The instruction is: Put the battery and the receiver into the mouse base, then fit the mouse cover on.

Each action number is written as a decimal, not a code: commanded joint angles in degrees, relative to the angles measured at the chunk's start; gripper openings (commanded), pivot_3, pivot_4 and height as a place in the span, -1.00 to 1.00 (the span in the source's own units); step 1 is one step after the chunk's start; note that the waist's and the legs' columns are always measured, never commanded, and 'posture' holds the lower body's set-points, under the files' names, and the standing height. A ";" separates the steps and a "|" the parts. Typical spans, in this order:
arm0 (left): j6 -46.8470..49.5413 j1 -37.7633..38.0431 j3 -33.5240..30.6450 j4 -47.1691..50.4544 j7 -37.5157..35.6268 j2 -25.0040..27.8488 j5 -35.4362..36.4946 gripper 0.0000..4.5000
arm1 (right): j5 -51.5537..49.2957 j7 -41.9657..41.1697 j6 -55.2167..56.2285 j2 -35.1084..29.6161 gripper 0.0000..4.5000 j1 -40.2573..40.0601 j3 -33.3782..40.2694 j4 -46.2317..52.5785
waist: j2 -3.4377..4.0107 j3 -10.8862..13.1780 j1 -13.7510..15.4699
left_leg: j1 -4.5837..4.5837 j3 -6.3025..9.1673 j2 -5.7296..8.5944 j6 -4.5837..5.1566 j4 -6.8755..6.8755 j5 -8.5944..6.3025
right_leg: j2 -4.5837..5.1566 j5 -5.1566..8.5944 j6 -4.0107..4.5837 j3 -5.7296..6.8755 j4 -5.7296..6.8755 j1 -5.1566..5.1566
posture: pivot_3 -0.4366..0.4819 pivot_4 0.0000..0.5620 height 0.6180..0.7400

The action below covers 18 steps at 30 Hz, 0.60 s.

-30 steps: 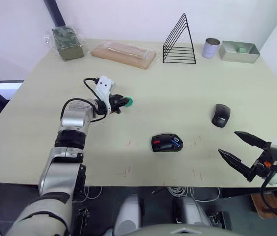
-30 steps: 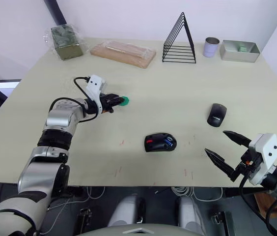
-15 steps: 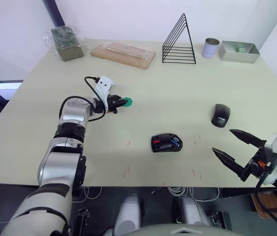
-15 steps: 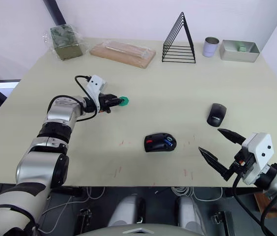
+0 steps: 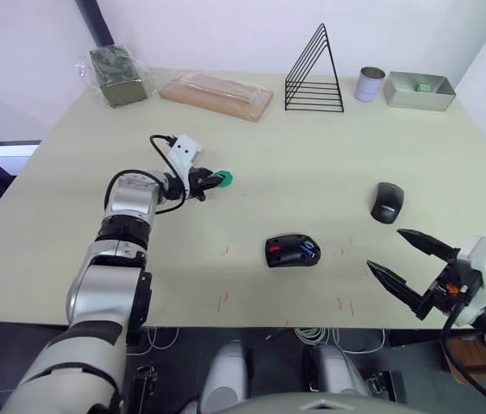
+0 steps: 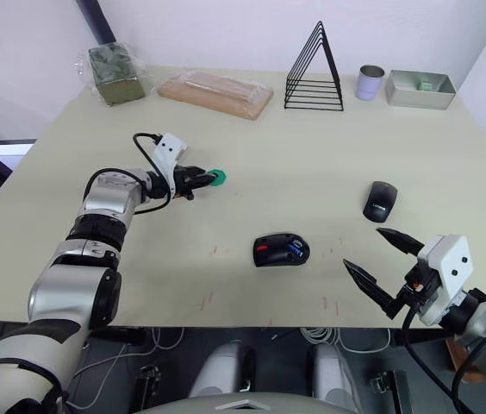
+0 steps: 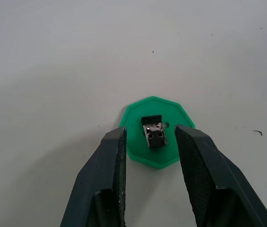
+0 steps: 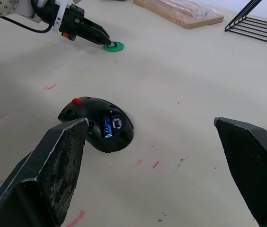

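A pale counter [image 5: 329,164] carries the parts of a computer mouse. Near its front middle sits the black mouse base [image 5: 292,251], open side up, with a red patch showing and the blue battery [image 8: 106,126] lying inside its hollow. The dark mouse cover [image 5: 387,203] rests well apart from the base, toward the robot's right.

The left pincer [image 7: 148,142] reaches over a flat green disc [image 7: 155,130] on the left half of the counter. Its two black fingers are partly open, one on each side of a small black receiver [image 7: 153,130] that lies on the disc; they do not touch it and hold nothing.

The right pincer [image 5: 405,263] hangs at the counter's front right edge, spread wide and empty, near the cover and pointing toward the base.
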State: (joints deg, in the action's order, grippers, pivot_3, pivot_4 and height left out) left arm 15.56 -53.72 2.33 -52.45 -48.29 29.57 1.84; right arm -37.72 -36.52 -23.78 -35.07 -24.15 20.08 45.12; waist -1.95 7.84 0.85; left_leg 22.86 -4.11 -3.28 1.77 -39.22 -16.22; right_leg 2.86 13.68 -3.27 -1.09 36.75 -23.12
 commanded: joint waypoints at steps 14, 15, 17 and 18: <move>-3.28 -2.99 0.39 -3.33 2.37 -1.93 -2.84 -0.23 | -0.03 -0.34 1.47 0.19 1.00 -0.43 0.46 1.76 | -0.01 -0.01 0.02 | 0.00 0.00 0.00 0.00 0.00 0.00 | 0.00 -0.01 -0.01 0.00 0.00 0.00 | -0.05 -0.47 1.00; -3.43 -3.15 0.38 -3.59 2.41 -2.05 -2.96 -0.23 | 0.00 -0.33 1.47 0.22 1.00 -0.48 0.45 1.82 | -0.01 0.00 0.02 | 0.00 0.00 0.00 0.00 0.00 0.00 | 0.00 -0.01 -0.01 0.00 0.00 0.00 | -0.05 -0.47 1.00; -3.22 -3.55 0.29 -4.24 2.45 -2.32 -2.97 -0.23 | 0.06 -0.22 1.47 0.29 1.00 -0.53 0.39 1.97 | -0.01 -0.01 0.02 | 0.00 0.00 0.00 0.00 0.00 0.00 | 0.00 -0.01 -0.01 0.00 0.00 0.00 | -0.05 -0.47 1.00; -3.27 -3.65 0.32 -4.48 2.45 -2.35 -3.04 -0.23 | 0.08 -0.17 1.47 0.32 1.00 -0.57 0.38 2.05 | -0.01 -0.01 0.00 | 0.00 0.00 0.00 0.00 0.00 0.00 | 0.00 -0.01 -0.02 0.01 0.00 0.00 | -0.05 -0.47 1.00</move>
State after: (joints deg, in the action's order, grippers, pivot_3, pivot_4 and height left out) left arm 13.25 -55.89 2.82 -57.00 -45.96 27.18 -1.03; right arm -37.47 -36.87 -23.49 -34.97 -24.64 20.06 45.12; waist -1.96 7.84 0.84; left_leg 22.85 -4.11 -3.28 1.77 -39.22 -16.22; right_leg 2.86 13.67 -3.28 -1.08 36.75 -23.12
